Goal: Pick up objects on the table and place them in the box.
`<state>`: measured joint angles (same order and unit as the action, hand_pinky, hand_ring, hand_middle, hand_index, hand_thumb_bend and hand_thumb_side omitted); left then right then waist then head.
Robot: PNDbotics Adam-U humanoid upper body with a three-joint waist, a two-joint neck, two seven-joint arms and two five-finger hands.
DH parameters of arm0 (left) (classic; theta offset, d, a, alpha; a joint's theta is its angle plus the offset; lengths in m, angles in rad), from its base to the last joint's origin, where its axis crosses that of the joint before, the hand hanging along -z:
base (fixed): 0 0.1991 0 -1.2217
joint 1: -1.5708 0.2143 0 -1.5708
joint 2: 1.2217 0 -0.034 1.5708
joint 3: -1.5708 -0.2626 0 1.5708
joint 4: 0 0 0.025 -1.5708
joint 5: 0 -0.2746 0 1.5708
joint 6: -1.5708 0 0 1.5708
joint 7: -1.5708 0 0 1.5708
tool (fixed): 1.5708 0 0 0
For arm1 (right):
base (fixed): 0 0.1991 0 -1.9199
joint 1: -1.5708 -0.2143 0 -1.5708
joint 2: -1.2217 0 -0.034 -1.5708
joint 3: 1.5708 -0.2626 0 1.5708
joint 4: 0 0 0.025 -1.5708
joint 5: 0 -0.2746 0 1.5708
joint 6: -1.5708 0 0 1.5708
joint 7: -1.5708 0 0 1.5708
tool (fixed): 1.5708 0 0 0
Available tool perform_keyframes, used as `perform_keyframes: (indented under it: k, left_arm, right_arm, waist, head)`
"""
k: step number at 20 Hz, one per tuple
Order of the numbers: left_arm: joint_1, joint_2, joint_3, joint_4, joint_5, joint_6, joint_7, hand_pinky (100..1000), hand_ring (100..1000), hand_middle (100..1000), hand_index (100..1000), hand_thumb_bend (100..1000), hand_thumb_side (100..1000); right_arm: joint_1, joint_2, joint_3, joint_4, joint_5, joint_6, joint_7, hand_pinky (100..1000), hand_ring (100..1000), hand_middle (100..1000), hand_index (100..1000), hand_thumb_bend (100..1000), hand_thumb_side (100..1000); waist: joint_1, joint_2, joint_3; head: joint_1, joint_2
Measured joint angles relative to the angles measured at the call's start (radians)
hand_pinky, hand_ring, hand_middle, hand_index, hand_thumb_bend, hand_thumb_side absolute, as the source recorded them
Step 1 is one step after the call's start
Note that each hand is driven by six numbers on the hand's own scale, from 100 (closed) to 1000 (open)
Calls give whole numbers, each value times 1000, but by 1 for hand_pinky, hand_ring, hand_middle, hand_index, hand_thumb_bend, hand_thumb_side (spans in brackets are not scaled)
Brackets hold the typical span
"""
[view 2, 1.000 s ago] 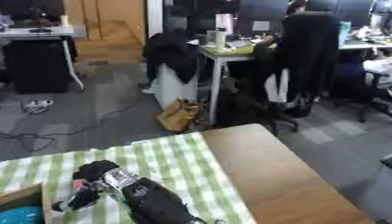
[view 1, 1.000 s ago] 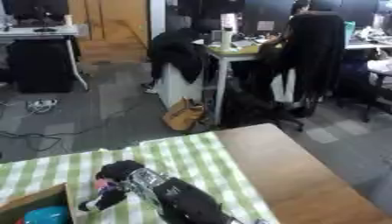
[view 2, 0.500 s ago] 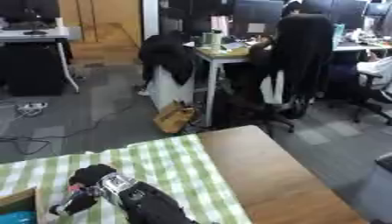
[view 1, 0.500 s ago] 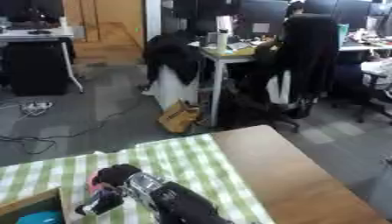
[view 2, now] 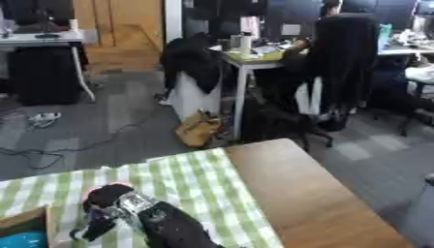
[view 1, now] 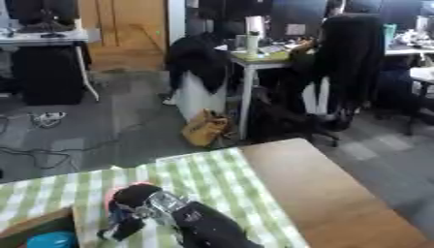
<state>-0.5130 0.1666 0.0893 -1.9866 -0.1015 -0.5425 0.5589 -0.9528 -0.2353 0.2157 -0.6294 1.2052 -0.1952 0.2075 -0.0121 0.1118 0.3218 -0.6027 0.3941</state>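
Green-checked cloth covers the bench (view 1: 339, 203); the right hand (view 1: 135, 206), fingers curled over a pinkish object (view 1: 108, 199), hovers beside the box (view 1: 38, 227). Next: carry it leftward over the box, then release.

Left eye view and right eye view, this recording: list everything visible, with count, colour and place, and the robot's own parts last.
Wooden table: one, brown, lower right, bare on its right part.
Green-and-white checked cloth: one, covering the table's left part.
Cardboard box: one, brown, bottom left corner, only partly in view.
Blue object: one, inside the box; what it is cannot be told.
Pink object: one, showing only as a pink edge behind the hand; what it is cannot be told.
Tan bag: one, on the grey floor beyond the table.
Office desks and dark chairs: several, in the background.
Robot's hand: one, black and silver, over the cloth beside the box, fingers curled against the pink object; it belongs to the right arm.
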Motion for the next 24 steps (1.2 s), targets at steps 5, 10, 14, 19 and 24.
perform_keyframes:
  k: [5, 10, 14, 19, 24]
  left_arm:
    - [-1, -8, 0, 0, 0, -2, 2, 837, 873, 841, 875, 233, 1000]
    - [-1, -9, 0, 0, 0, -3, 3, 837, 873, 840, 874, 231, 1000]
    - [-1, -9, 0, 0, 0, -4, 5, 838, 873, 840, 873, 231, 1000]
    - [-2, -9, 0, 0, 0, -4, 5, 838, 873, 839, 873, 231, 1000]
    - [-4, -13, 0, 0, 0, -4, 5, 838, 873, 839, 873, 231, 1000]
  right_arm:
    - [4, 0, 0, 6, 6, -16, 12, 625, 603, 721, 761, 349, 741]
    - [4, -1, -6, 6, 8, -28, 5, 607, 588, 715, 757, 311, 716]
    - [4, -4, -6, 7, 10, -34, -4, 621, 593, 719, 763, 294, 716]
    - [7, -8, -7, 7, 25, -33, -23, 645, 618, 704, 764, 280, 706]
    - [13, -8, -9, 10, 51, -34, -51, 496, 487, 622, 737, 226, 627]
  waist:
    - [4, 0, 4]
    - [4, 5, 6]
    - [4, 6, 7]
    - [4, 8, 7]
    - [4, 12, 11]
  head:
    - [12, 4]
    - [12, 4]
    - [11, 4]
    - [2, 3]
    - [-9, 3]
